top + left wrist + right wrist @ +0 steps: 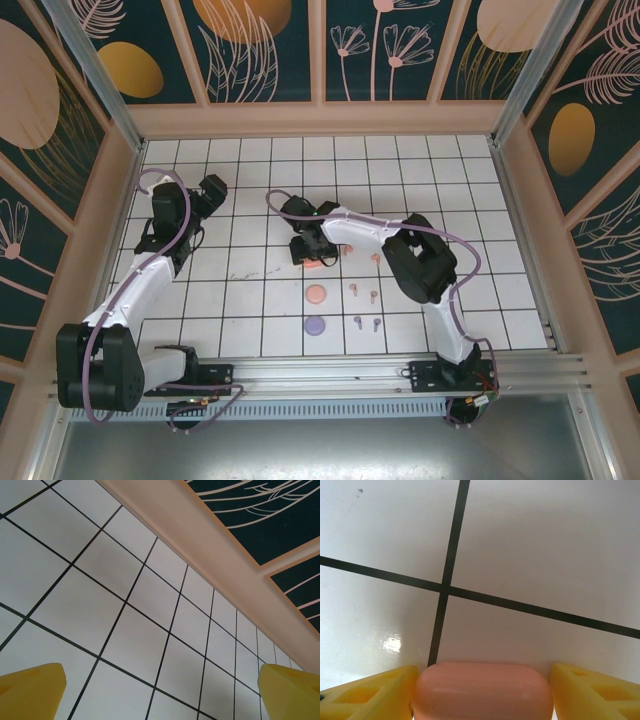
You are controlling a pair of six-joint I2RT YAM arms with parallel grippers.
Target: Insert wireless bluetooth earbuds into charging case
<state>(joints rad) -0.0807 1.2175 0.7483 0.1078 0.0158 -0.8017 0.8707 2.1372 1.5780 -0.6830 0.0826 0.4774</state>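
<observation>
coral charging case (482,692) sits lengthwise between the fingers (375,690) of my right gripper (483,672); whether they pinch it, i cannot tell.

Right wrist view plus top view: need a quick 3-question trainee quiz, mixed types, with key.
1. True or false: the left gripper is shut.
2. What colour is the case between the right gripper's fingers? A purple, B coral-pink, C black.
3. In the top view, how many round cases lie loose on the table, nearer the arm bases than the right gripper?

Key
1. False: its fingers stand wide apart with nothing between them.
2. B.
3. Two: a peach case and a purple case.
</observation>
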